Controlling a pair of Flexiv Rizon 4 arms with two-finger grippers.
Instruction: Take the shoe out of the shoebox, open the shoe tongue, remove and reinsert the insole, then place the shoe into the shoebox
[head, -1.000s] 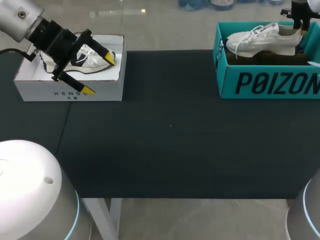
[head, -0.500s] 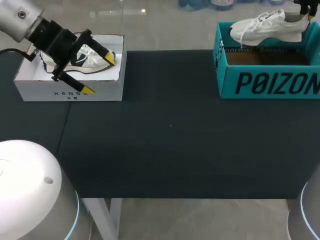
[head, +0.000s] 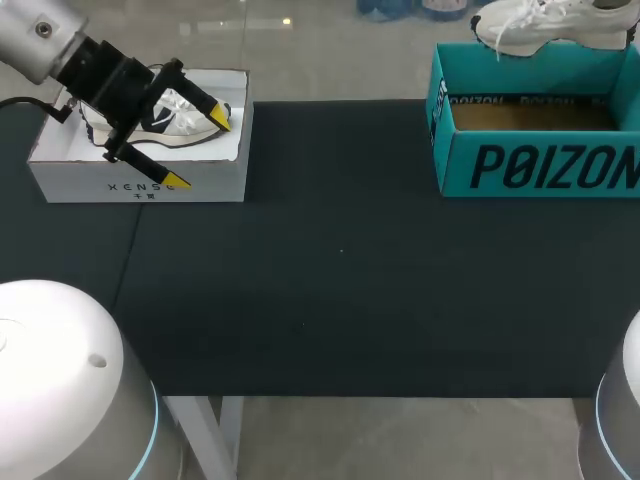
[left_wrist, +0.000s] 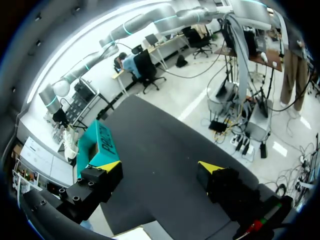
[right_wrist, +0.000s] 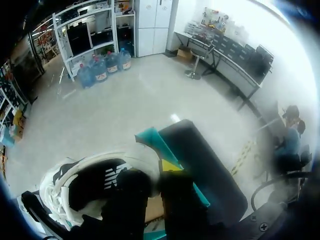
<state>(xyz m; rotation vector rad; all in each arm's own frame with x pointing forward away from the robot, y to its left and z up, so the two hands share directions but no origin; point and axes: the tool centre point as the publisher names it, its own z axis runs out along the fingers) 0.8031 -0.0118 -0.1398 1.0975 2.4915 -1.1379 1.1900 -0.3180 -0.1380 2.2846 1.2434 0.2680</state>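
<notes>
The shoe hangs at 1 o'clock, just above the teal box, clenched in the right pincer. The left pincer is released, empty, over the white box at 10 o'clock on the tabletop.

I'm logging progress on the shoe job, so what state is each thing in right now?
white shoe: in the air above the teal shoebox, gripped by the right pincer.
teal shoebox: open, empty.
right pincer: shut on the white shoe.
left pincer: open, holding nothing, over the white shoebox.
white shoebox: open, second shoe inside.
</notes>
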